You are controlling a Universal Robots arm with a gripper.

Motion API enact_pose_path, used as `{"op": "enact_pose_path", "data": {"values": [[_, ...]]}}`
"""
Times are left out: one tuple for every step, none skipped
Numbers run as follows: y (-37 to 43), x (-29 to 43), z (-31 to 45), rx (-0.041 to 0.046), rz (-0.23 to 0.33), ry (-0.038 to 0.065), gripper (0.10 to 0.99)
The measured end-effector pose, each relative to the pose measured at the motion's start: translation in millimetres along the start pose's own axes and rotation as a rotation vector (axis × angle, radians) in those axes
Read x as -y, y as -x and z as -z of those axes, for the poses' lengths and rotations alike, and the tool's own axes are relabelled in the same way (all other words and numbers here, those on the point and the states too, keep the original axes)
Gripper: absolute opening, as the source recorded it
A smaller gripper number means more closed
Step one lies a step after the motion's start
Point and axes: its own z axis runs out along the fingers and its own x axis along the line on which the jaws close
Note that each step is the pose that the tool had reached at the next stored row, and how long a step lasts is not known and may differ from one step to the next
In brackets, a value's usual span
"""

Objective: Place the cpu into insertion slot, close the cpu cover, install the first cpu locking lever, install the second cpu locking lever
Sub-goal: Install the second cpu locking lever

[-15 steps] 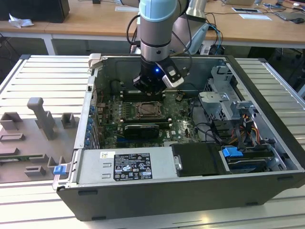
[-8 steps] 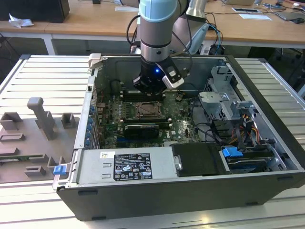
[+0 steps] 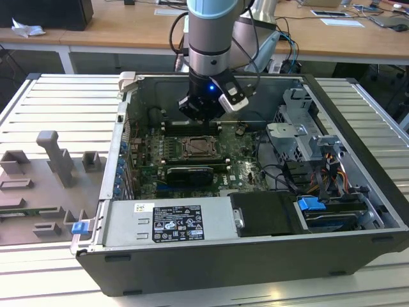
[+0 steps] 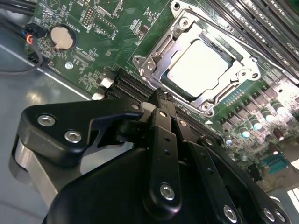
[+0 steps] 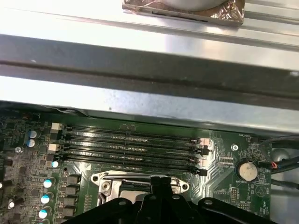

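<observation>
Already seated: cpu [image 4: 198, 65] under cpu cover [image 4: 154, 56], claw [image 4: 161, 100] beside.

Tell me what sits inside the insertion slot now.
The cpu lies inside the insertion slot, with the cpu cover framing it. The socket contacts beneath the chip are hidden.

Pale blue and silver arm [image 3: 208, 32]; black cables trailing; black gripper [image 4: 161, 105] links studded with silver screws; blue light glowing at wrist.

Shiny metal cpu cover [image 4: 205, 51]
</observation>
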Motion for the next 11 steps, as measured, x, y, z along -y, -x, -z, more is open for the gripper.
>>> {"op": "enact_pose_path", "data": {"values": [[0.1, -0.2, 1.8, -0.0001, 0.0, 0.0, 0.106], [0.2, -0.3, 2.9, 0.0, 0.0, 0.0, 0.106], [0.2, 0.5, 3.0, 0.0, 0.0, 0.0, 0.106], [-0.1, 2.9, 3.4, -0.0001, 0.0, 0.0, 0.106], [-0.4, 5.4, 3.7, 0.0, 0.0, 0.0, 0.106], [-0.5, 6.8, 3.8, 0.0, 0.0, 0.0, 0.106], [-0.7, 7.9, 4.0, 0.0, 0.0, 0.0, 0.106], [-0.8, 9.4, 4.2, 0.0, 0.0, 0.0, 0.106], [-0.9, 10.1, 4.3, 0.0, 0.0, 0.0, 0.106], [-0.9, 10.7, 4.4, 0.0, 0.0, 0.0, 0.106], [-1.0, 11.4, 4.5, 0.0, 0.0, 0.0, 0.106]]}}
